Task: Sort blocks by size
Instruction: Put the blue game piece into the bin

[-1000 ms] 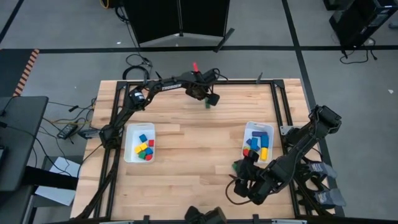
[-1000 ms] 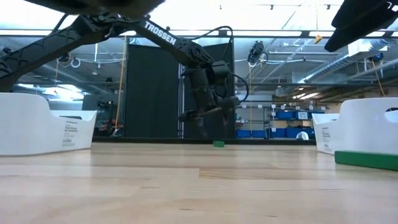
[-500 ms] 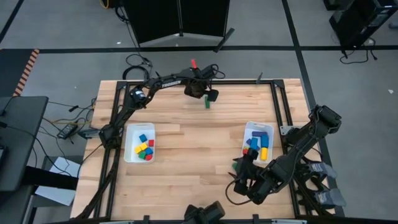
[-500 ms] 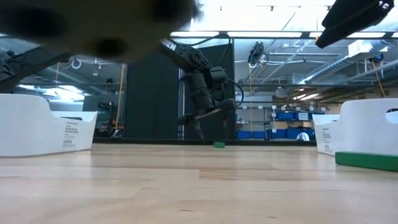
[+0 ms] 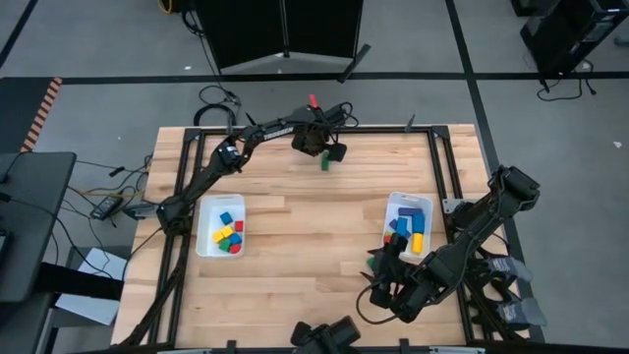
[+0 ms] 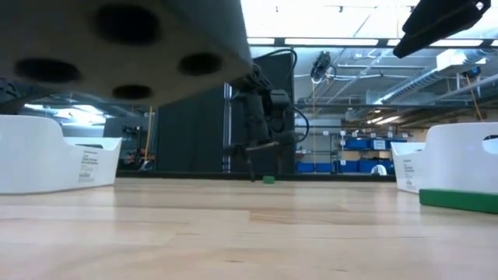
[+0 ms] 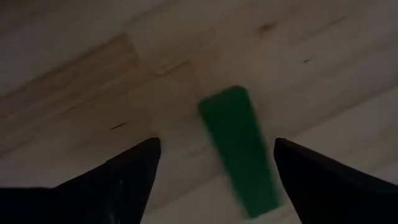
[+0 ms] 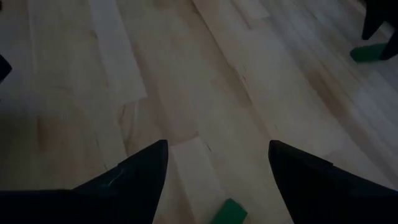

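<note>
- Blocks are mostly sorted, by the look of it: the left bin [image 5: 220, 232] holds the small cubes and the right bin [image 5: 408, 222] holds the longer bars, both white bins sitting on the wooden table [image 5: 305, 256].
- Two pieces appear left to go. A green bar [image 5: 324, 162] lies on the bare wood near the table's far edge, and a second green block [image 5: 374, 263] lies just beside the near corner of the right bin.
- Left gripper [image 5: 322, 152] hangs directly over the far green bar [image 7: 239, 149]; the left wrist view shows its fingers [image 7: 130, 171] spread wide, one on each side of the bar and clear of it, holding nothing.
- Right gripper [image 5: 385, 278] hovers near the table's front edge, close to the second green block [image 8: 228, 212]; its fingers [image 8: 140, 168] are also parted and empty in its own wrist view.
- Count in the left bin, as far as the overhead view allows: roughly seven cubes, in blue, yellow, green and red.
- Count in the right bin: about six bars, in purple, blue, yellow and red; overlaps make an exact tally uncertain.
- Count elsewhere: two white bins, two green pieces loose on the table, two arms.
- Judged from this, the sort is near its end, with the far green bar the piece in hand next.
</note>
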### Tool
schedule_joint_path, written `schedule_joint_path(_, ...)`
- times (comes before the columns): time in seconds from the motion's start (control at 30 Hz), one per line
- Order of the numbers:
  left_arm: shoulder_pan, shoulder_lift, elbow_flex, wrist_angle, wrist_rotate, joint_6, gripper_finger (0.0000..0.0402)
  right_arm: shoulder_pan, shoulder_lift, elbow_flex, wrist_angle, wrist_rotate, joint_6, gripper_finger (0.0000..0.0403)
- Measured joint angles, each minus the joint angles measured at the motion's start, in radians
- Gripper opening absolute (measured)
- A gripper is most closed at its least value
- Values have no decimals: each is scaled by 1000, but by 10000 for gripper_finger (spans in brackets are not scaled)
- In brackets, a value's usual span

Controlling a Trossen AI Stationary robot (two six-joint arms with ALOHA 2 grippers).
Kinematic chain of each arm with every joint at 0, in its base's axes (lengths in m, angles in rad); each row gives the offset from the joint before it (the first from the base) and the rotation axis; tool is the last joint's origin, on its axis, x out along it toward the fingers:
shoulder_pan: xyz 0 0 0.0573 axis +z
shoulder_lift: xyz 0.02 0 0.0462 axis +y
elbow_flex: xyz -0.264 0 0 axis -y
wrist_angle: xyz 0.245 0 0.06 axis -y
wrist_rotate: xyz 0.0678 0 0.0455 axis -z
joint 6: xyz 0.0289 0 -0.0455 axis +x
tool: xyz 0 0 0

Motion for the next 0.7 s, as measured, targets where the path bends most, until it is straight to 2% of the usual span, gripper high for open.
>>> schedule_joint_path(0.4, -20, 0, 2, -40, -101, 104, 219, 0, -2, 0, 17, 0, -3, 289)
schedule_joint_path(0.7, -41, 7, 2, -79, -168, 219, 183, 0, -2, 0, 23, 0, -4, 289)
